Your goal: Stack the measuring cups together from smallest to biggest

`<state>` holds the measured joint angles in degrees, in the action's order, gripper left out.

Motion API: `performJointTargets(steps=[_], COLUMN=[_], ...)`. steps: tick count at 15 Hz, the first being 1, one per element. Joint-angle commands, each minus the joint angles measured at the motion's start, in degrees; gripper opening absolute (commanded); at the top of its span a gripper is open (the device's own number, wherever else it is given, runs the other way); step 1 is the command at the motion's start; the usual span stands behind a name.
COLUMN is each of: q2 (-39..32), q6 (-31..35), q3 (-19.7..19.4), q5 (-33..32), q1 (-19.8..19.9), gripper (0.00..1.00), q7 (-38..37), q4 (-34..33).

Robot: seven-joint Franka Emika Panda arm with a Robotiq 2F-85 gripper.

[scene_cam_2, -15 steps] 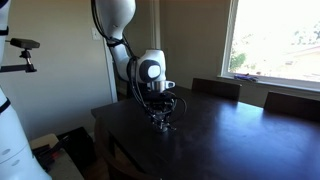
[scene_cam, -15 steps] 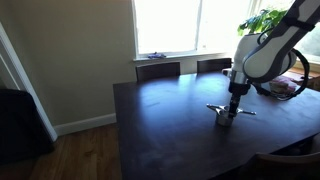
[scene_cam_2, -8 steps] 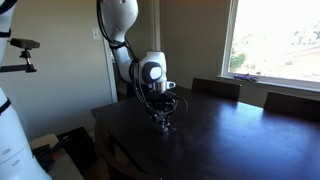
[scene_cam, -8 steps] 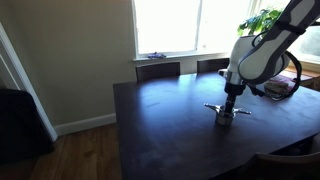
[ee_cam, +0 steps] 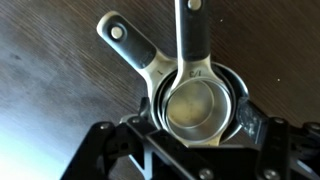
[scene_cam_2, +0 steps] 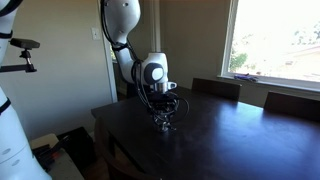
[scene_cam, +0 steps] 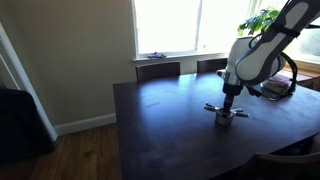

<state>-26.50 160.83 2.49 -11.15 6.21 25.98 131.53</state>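
The measuring cups (ee_cam: 195,105) sit nested in one pile on the dark wooden table (ee_cam: 50,90). They are shiny silver, with the smallest innermost. Two handles show in the wrist view, one pointing up and one pointing to the upper left. The pile also shows in both exterior views (scene_cam: 226,114) (scene_cam_2: 165,122). My gripper (ee_cam: 193,128) is open, with a finger on each side of the pile and just above it. It holds nothing. It shows right over the cups in both exterior views (scene_cam: 231,98) (scene_cam_2: 166,107).
The table (scene_cam: 170,120) has chairs (scene_cam: 158,71) at its far edge under a window. A plant (scene_cam: 265,18) and some cables or objects (scene_cam: 285,88) are at the table's far corner. A camera tripod (scene_cam_2: 22,55) stands off the table.
My gripper has come down a little and shifted over the pile of cups. The top cup has shifted and settled into the pile on the table.
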Motion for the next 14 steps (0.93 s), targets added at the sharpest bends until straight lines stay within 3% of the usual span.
performJointTargets(steps=[1,7,12,14], q2=[2.5,7.7,13.9,16.5], q6=[-1.1,-7.2,-13.6,-13.1], q3=[0.4,3.7,6.9,6.6], q5=[-0.9,2.7,11.1,14.9], q1=[0.3,2.7,5.4,5.6], gripper=[1.0,1.0,1.0,1.0], q7=[0.6,4.0,12.6,16.8], q4=[1.7,2.9,4.1,5.4])
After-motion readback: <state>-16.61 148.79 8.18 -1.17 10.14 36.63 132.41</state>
